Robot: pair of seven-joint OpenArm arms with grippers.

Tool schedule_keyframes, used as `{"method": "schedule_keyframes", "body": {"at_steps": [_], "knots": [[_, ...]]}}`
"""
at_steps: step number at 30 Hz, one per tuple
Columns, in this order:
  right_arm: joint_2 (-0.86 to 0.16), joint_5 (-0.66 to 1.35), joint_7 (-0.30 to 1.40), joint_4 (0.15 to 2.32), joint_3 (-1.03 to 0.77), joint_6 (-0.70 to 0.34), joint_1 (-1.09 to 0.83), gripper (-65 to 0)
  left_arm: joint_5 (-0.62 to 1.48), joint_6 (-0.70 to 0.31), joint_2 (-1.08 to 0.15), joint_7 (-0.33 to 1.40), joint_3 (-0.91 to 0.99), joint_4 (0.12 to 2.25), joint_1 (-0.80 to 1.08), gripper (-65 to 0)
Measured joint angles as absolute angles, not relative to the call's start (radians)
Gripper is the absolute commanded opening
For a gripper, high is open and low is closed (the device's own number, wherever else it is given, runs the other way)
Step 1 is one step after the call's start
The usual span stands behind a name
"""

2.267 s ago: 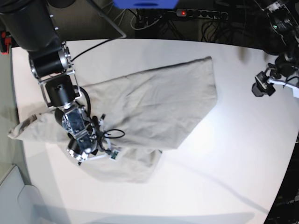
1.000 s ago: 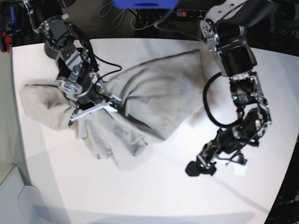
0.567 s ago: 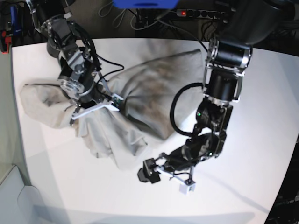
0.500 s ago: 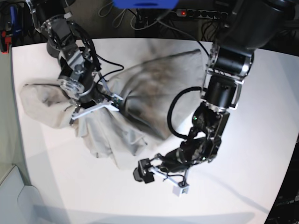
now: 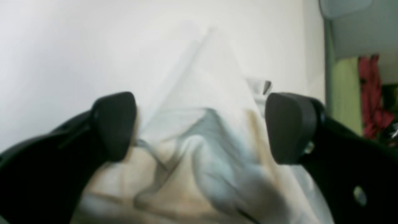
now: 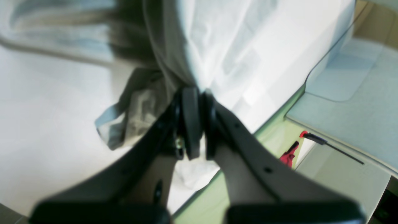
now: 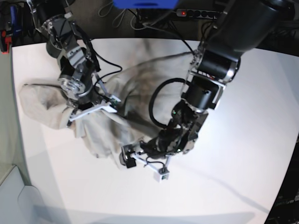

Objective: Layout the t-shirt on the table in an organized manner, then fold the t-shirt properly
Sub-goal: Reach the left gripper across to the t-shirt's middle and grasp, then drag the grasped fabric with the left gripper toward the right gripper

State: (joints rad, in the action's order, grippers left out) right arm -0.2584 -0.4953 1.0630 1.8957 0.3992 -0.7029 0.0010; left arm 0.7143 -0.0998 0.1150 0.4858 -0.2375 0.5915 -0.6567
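On the smooth matte white tabletop (image 7: 243, 140) the rumpled beige cotton t-shirt (image 7: 140, 93) lies bunched at its left. The right tool (image 6: 196, 124) stays pinching a fold; the left tool (image 7: 142, 163), spread wide, has moved to the hem.

Bright, even overhead light; glare washing out the table (image 5: 62, 46); wrist views blurred, base view edges curved.

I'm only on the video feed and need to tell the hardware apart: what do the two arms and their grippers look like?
Both arms are black and silver, built of thick cylindrical segments with looping black cables. The left gripper has black curved fingers with rounded, matte pads and small white parts at its wrist. The right gripper has the same black fingers, with a white bracket beside it.
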Motion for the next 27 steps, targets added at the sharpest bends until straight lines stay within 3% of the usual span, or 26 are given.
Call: {"method": "schedule_keyframes", "body": {"at_steps": [6, 19, 22, 27], "knots": [[-0.232, -0.494, 1.064, 1.896, 0.403, -0.703, -0.001, -65.0, 0.542, -0.102, 0.15, 0.428, -0.236, 0.589, -0.66, 0.0], [-0.221, -0.494, 1.066, 1.897, 0.402, -0.703, -0.001, -65.0, 0.52, -0.11, 0.148, 0.39, -0.236, 0.513, -0.641, 0.0], [-0.22, -0.494, 1.066, 1.897, 0.402, -0.703, -0.003, -65.0, 0.52, -0.136, 0.147, 0.396, -0.236, 0.512, -0.642, -12.4], [-0.218, -0.494, 1.066, 1.898, 0.402, -0.703, -0.003, -65.0, 0.516, -0.24, 0.148, 0.406, -0.236, 0.503, -0.632, -44.0]]}}
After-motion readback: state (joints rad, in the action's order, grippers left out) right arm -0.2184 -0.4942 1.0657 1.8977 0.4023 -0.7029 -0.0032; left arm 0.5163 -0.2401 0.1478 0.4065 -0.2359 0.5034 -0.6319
